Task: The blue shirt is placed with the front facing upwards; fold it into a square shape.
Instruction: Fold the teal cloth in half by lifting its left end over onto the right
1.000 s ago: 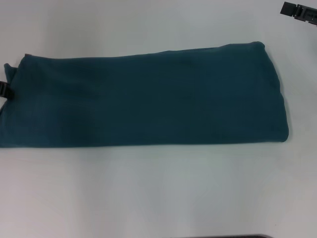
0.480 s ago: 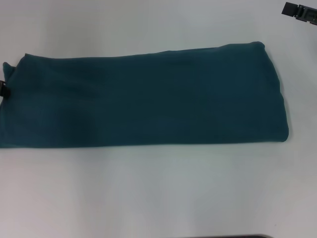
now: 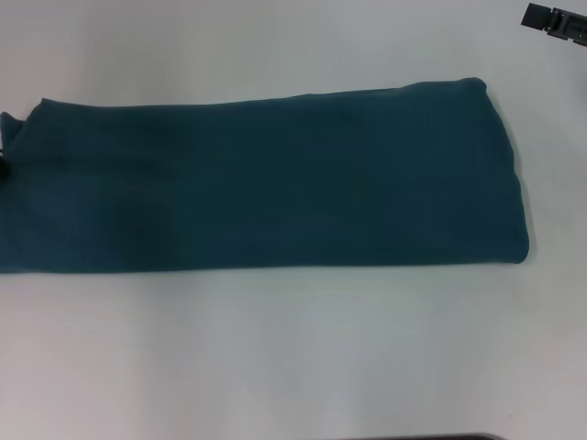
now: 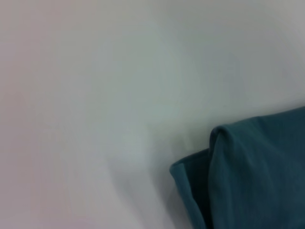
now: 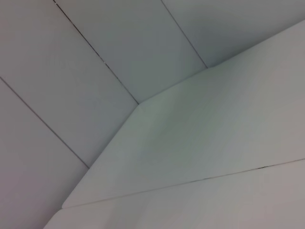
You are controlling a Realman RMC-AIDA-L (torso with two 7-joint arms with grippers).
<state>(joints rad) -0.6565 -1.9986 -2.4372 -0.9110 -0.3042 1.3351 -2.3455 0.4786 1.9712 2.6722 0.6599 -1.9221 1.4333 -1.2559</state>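
- The blue shirt (image 3: 266, 179) lies flat on the white tabletop (image 3: 293, 357), folded lengthwise into a long band that runs across the head view from its left edge to well past the middle.
- Only plain teal cloth faces up; no print or label shows.
- The band's right end is rounded, and its far edge slopes slightly up toward that end.
- The left tool (image 3: 3, 168) is only a dark sliver at the left edge of the head view, right at the shirt's left end. It is clenched.
- The left wrist view shows a doubled corner of the shirt (image 4: 248, 176) resting on the tabletop (image 4: 95, 95).
- The right tool (image 3: 556, 22) sits far off at the table's far right corner, well apart from the shirt; its state I cannot tell.
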